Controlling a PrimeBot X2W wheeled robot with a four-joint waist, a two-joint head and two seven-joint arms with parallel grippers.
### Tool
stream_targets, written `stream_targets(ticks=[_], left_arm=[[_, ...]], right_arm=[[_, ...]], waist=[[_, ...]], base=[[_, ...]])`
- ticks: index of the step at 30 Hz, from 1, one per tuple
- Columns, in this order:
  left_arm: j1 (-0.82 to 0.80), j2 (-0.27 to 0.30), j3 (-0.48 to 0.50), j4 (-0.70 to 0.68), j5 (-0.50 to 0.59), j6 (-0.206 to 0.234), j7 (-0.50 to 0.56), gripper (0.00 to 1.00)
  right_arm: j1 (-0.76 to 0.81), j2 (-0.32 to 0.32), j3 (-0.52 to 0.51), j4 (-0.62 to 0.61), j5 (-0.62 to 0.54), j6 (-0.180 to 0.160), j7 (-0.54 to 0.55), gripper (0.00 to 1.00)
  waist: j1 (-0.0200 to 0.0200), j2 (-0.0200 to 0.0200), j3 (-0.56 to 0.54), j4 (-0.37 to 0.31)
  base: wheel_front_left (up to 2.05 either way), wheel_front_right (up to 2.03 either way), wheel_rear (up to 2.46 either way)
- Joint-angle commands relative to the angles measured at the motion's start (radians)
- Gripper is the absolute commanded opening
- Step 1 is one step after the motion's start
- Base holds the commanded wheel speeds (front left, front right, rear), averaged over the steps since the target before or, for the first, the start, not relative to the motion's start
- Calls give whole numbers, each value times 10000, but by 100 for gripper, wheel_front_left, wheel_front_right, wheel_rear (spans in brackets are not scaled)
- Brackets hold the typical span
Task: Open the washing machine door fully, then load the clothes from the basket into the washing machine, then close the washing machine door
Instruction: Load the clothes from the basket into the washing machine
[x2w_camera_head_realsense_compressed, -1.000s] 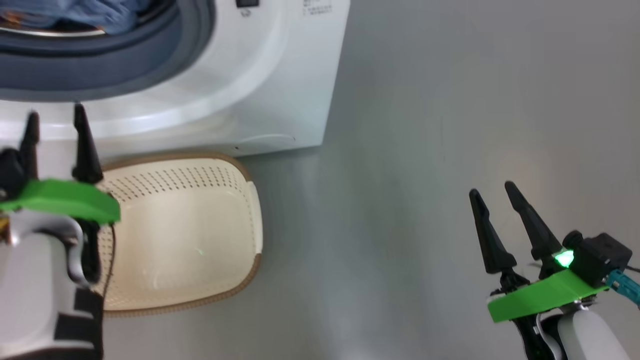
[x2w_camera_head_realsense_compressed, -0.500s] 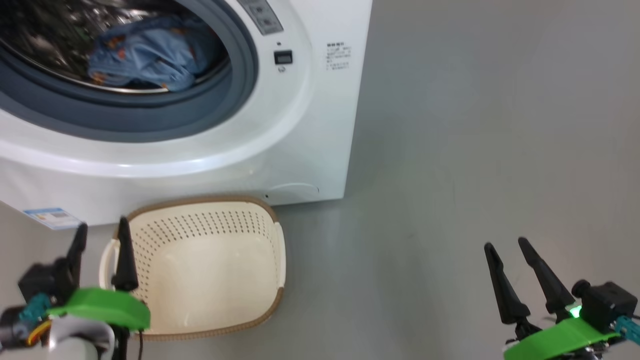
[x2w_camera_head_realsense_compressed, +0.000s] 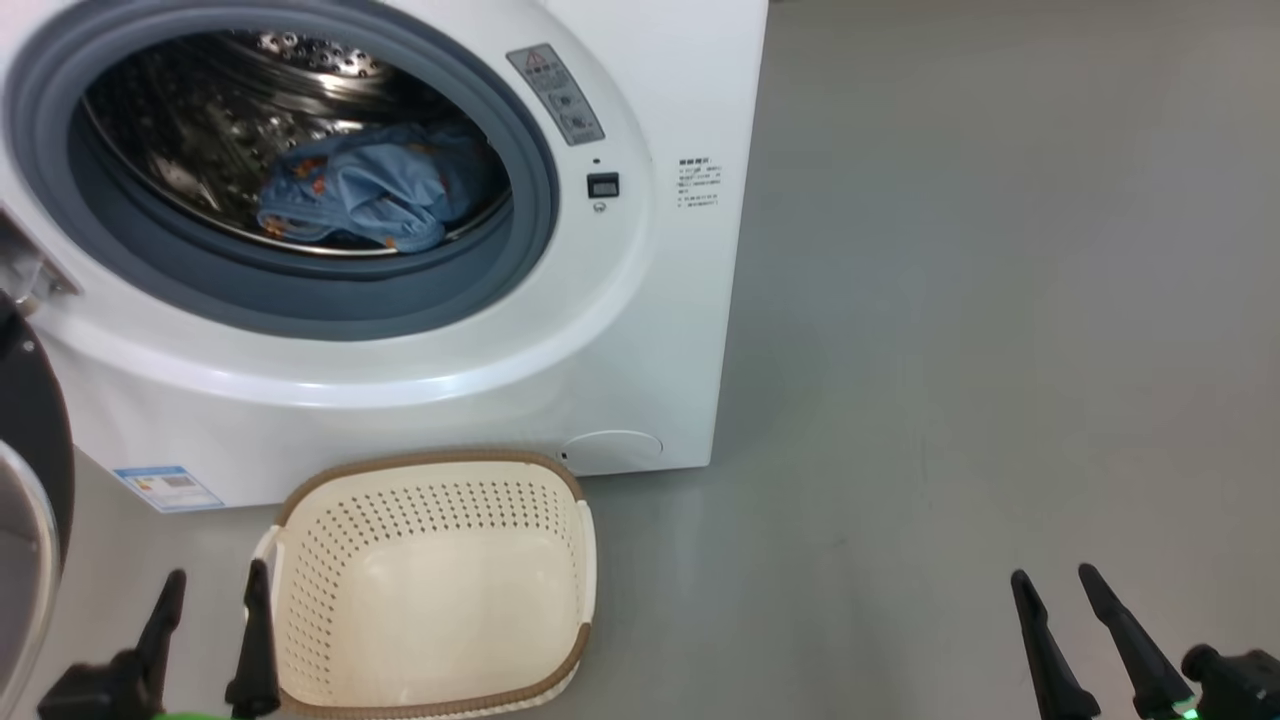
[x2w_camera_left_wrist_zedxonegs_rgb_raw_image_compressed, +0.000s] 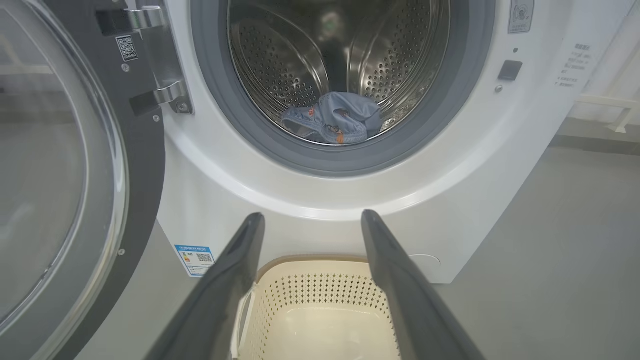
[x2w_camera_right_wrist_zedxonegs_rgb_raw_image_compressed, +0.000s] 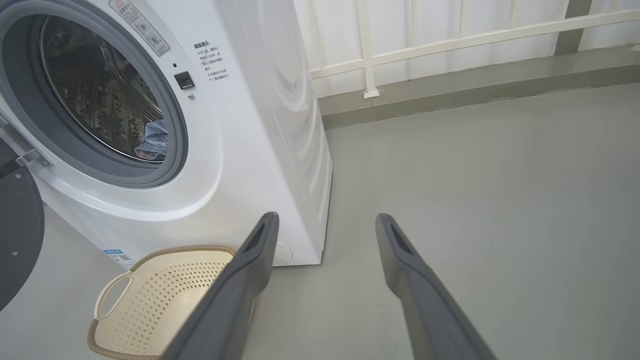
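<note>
Blue printed clothes lie in drum of washing machine. Cream basket on floor before machine, empty: loading judged complete. Black door stands wide at left; closing outstanding. Spread, holding nothing: left gripper just beside basket, right gripper well apart.

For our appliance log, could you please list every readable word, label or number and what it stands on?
Nothing reads clearly.
Grey warning sticker on the washing machine: red triangle sign, print too small.
Black print on its front: blurred.
Blue label low on it: QR code, unreadable.
QR sticker on the washing machine door: unreadable.
</note>
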Motion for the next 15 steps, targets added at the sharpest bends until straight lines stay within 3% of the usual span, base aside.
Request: stream_targets(ticks=[1, 15], left_arm=[[82, 168, 401, -429, -5, -15, -65, 100], [1064, 2, 624, -1253, -3, -15, -65, 100]], right_arm=[[119, -150, 98, -290, 32, 27, -48, 100], [531, -146, -79, -346, 14, 27, -48, 100]], waist=[[0, 0, -155, 32], [0, 0, -502, -30]], base=[[0, 0, 0], [0, 0, 0]])
